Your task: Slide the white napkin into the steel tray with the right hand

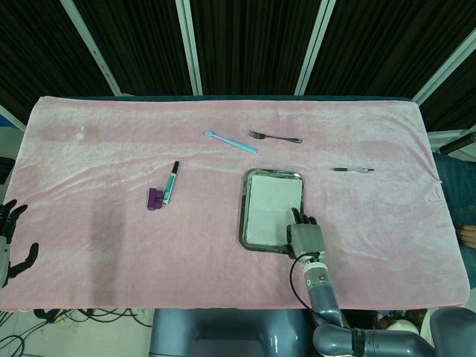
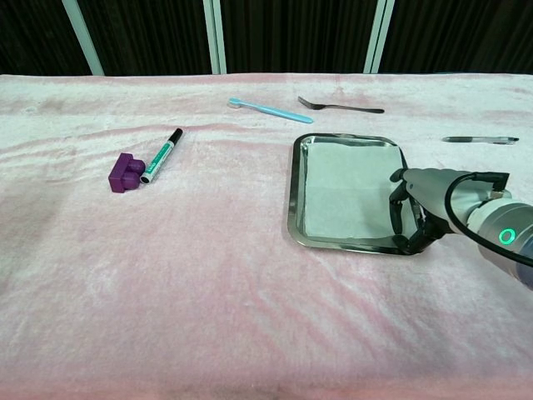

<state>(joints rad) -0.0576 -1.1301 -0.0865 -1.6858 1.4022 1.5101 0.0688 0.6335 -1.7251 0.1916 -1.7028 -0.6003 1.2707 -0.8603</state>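
Napkin (image 2: 346,187), white, lies flat inside the steel tray (image 2: 295,200) w/ all edges within the rim as far as both views show, so the slide looks done or nearly so. Right hand (image 2: 415,208) sits at the tray's right near corner, dark fingers (image 2: 396,202) curled down over the rim & onto or just above the napkin's right edge; they're close together, not clamped on anything, but can't tell for sure if the tips touch the cloth. That pose fits a flat push: pressing down & dragging sideways rather than pinching. Left hand (image 1: 9,238) is parked at the far left over the table edge, fingers apart, holding nothing, out of the way since the job is right-hand only. Marker (image 2: 161,155) & purple block (image 2: 125,173) lie touching at left; toothbrush (image 2: 270,109), fork (image 2: 340,106) & pen (image 2: 480,139) are well apart from the tray, irrelevant. Probably what's left is lifting the hand clear w/o snagging the napkin.
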